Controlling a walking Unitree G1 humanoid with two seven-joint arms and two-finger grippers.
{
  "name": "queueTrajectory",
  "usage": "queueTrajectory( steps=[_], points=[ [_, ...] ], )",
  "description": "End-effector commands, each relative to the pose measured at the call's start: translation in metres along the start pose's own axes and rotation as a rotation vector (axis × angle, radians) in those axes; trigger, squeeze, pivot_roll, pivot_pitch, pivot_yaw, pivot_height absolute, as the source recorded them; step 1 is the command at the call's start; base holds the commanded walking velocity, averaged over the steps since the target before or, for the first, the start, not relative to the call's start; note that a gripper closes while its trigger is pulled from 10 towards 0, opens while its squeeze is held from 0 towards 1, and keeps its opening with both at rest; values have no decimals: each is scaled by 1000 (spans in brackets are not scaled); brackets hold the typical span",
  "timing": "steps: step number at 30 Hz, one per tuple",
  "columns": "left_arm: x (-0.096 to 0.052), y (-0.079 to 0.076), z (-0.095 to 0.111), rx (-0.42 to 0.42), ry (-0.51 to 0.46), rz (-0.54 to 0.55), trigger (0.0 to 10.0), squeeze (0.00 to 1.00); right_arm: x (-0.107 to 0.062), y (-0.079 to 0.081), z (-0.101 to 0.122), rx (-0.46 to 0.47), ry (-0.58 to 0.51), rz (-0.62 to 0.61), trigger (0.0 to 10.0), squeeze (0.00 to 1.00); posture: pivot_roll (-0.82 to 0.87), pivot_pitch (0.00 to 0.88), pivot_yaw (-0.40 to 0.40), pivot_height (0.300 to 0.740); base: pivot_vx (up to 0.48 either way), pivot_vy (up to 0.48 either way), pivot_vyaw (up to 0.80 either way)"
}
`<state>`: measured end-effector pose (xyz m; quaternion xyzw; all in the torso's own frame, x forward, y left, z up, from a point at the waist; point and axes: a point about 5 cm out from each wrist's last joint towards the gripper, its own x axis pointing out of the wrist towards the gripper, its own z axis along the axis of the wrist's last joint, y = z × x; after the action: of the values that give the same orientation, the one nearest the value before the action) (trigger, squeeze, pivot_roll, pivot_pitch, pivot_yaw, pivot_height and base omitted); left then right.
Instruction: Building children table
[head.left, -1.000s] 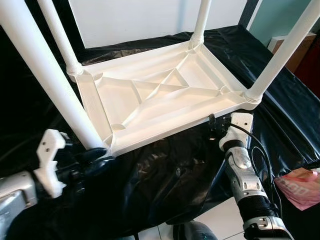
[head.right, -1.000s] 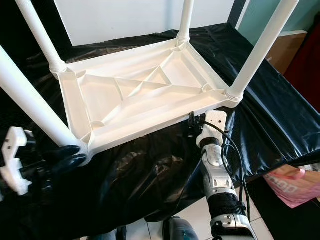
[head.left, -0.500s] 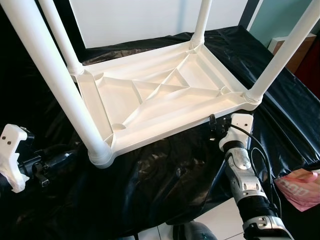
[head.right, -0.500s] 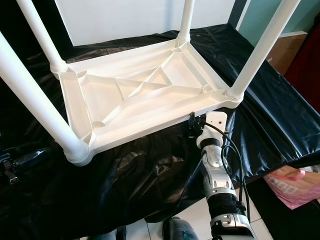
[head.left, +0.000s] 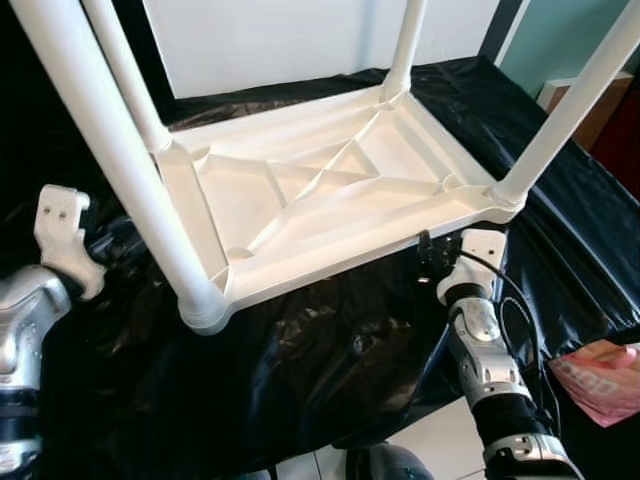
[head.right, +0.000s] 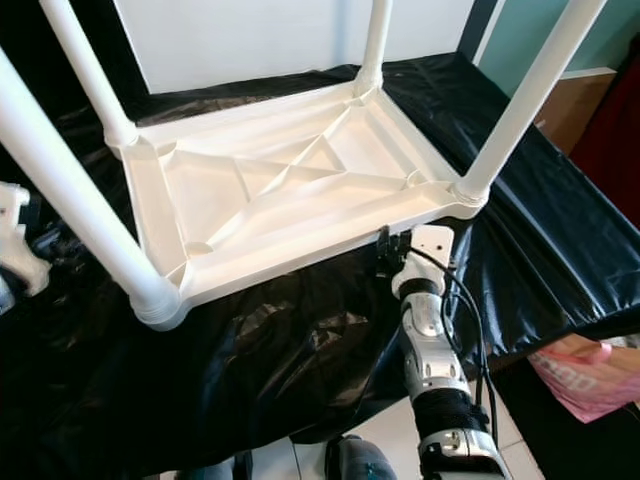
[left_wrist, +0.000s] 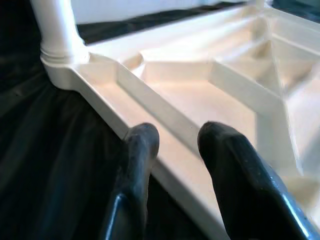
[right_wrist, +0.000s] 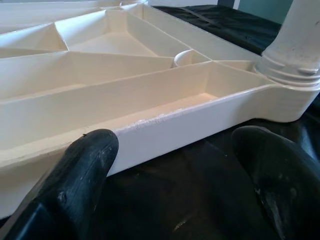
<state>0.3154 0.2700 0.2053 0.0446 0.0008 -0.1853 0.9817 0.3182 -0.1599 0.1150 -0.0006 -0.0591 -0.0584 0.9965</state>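
Note:
A white plastic children's table (head.left: 320, 190) lies upside down on black sheeting (head.left: 330, 350), with its legs pointing up. The near left leg (head.left: 120, 170) stands in its corner socket (head.left: 203, 310). My left gripper (left_wrist: 176, 137) is beside the table's left rim, past that leg. It is open by a narrow gap and holds nothing, and its white wrist bracket (head.left: 63, 232) shows at the far left. My right gripper (right_wrist: 177, 145) is wide open just in front of the near rim, close to the near right leg (head.left: 560, 120), touching nothing.
A pink bag (head.left: 600, 375) lies low at the right. A wooden cabinet (head.left: 590, 100) stands at the far right and a white panel (head.left: 280, 40) behind the table. Pale floor tiles (head.left: 430, 440) show below the sheeting's front edge.
My left gripper has let go at the base of the near left leg. It swung out to the left, then came up beside the table's left rim. The right arm has not moved.

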Motion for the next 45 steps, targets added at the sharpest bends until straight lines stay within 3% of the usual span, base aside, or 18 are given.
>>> queueTrajectory(
  steps=[1, 5, 9, 12, 16, 19, 24, 27, 30, 32, 45],
  points=[
    [4, 1, -5, 2, -1, 32, 10000, 0, -1, 1, -4, -18, 29, 1, 10000, 0, 78, 129, -32, 740, 0, 0, 0],
    [18, -10, -7, -32, -33, -8, 10000, 0, -1, 0, -3, -12, 28, -18, 10000, 0, 68, 132, -33, 740, 0, 0, 0],
    [23, -14, -8, -37, -49, -32, 10000, 0, 0, -1, -2, -14, 29, -21, 10000, 0, 61, 134, -36, 740, 0, 0, 0],
    [34, -33, -8, -57, -103, -132, 10000, 0, 7, -5, 0, -34, 45, -41, 10000, 0, 46, 142, -32, 740, 0, 0, 0],
    [36, -51, -6, -97, -168, -230, 10000, 0, 16, -11, 5, -41, 51, -48, 10000, 0, 44, 146, -35, 740, 0, 0, 0],
    [34, -68, -3, -144, -222, -331, 10000, 0, 23, -10, 7, -68, 71, -4, 10000, 0, 53, 149, -42, 740, 0, 0, 0],
    [32, -72, -2, -145, -239, -363, 10000, 0, 24, -9, 6, -60, 81, 9, 10000, 0, 53, 149, -42, 740, 0, 0, 0],
    [22, -96, -2, -187, -241, -508, 10000, 0, 28, -3, 2, -77, 102, 87, 10000, 0, 64, 153, -54, 740, 0, 0, 0],
    [19, -105, -4, -197, -224, -557, 10000, 0, 30, 0, 1, -73, 106, 108, 10000, 0, 65, 154, -54, 740, 0, 0, 0],
    [15, -123, -9, -202, -199, -637, 10000, 0, 36, 4, 2, -66, 103, 137, 10000, 0, 69, 154, -57, 740, 0, 0, 0],
    [6, -180, -8, -287, -191, -792, 10000, 0, 44, 18, 5, -54, 71, 334, 10000, 0, 83, 147, -58, 740, 0, 0, 0]
  ],
)
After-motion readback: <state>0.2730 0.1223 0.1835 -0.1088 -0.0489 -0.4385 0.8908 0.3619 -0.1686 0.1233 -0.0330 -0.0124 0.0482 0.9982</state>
